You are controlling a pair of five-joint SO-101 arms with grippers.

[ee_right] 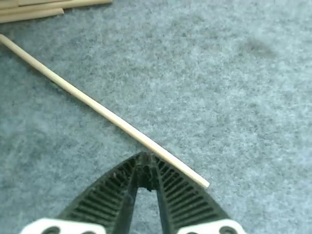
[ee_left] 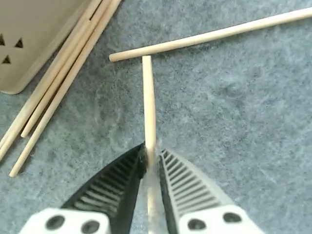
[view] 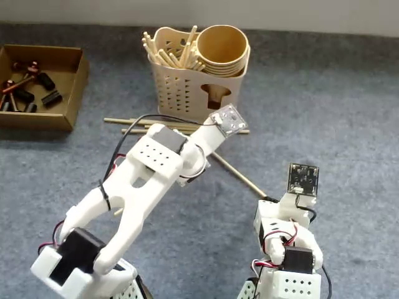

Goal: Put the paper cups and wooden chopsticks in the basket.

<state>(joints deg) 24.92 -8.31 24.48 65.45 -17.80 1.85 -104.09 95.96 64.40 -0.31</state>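
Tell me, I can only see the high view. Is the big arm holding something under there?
Observer: Yes. The left gripper is shut on a chopstick that sticks straight out past its tips.
Operator: Does it touch anything?
Observer: Its far end reaches a loose chopstick; whether they touch, I cannot tell.
Operator: And the small arm?
Observer: The right gripper is shut on nothing, beside that loose chopstick's other end.

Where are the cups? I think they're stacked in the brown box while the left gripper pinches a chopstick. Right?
No. The high view shows the paper cups stacked in the basket, not the brown box. The left gripper does pinch a chopstick.
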